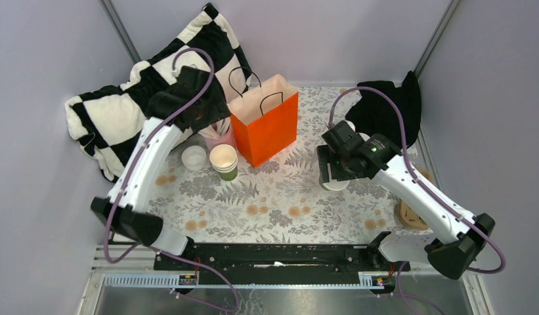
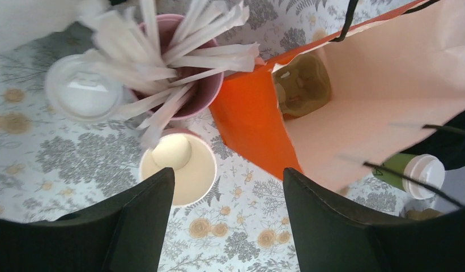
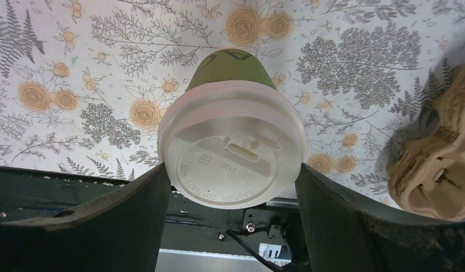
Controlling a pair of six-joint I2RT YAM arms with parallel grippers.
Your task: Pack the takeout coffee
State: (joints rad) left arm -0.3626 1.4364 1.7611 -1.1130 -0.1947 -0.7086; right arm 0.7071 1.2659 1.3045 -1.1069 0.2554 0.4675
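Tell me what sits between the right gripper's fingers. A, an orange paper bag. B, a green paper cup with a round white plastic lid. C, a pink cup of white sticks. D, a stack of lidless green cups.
B: the right wrist view shows the green paper cup with a round white plastic lid between the fingers of the right gripper, its rim against both.
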